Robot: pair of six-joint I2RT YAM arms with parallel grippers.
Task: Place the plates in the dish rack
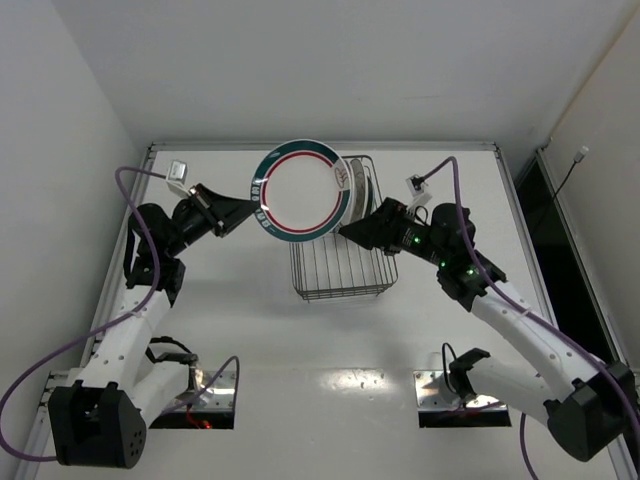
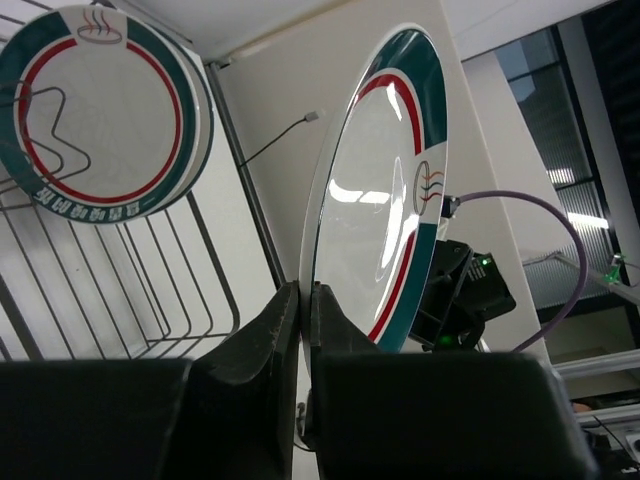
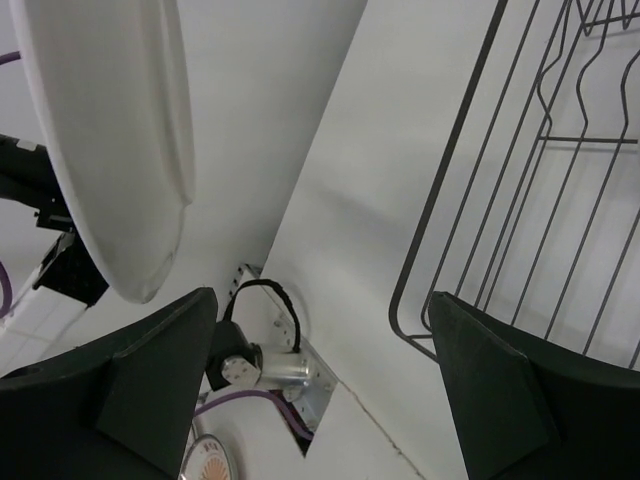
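A white plate [image 1: 300, 190] with a teal-and-red rim band hangs upright in the air over the back left corner of the dish rack [image 1: 343, 270]. My left gripper [image 1: 250, 209] is shut on its left rim. The left wrist view shows the pads [image 2: 290, 310] pinching the edge of that plate [image 2: 375, 190]. My right gripper [image 1: 350, 228] stands open just off the plate's lower right rim, holding nothing. Its wrist view shows the plate's white underside [image 3: 110, 130] up left and the rack's wires [image 3: 520, 200] on the right. Another banded plate [image 2: 100, 110] stands upright in the rack's far end [image 1: 352, 180].
The dark wire rack sits mid-table, its near half holding nothing. A small white block [image 1: 178, 170] sits on my left gripper's wrist. Two metal mounting plates [image 1: 210, 392] [image 1: 455, 392] with cables sit at the near edge. White walls close in the table.
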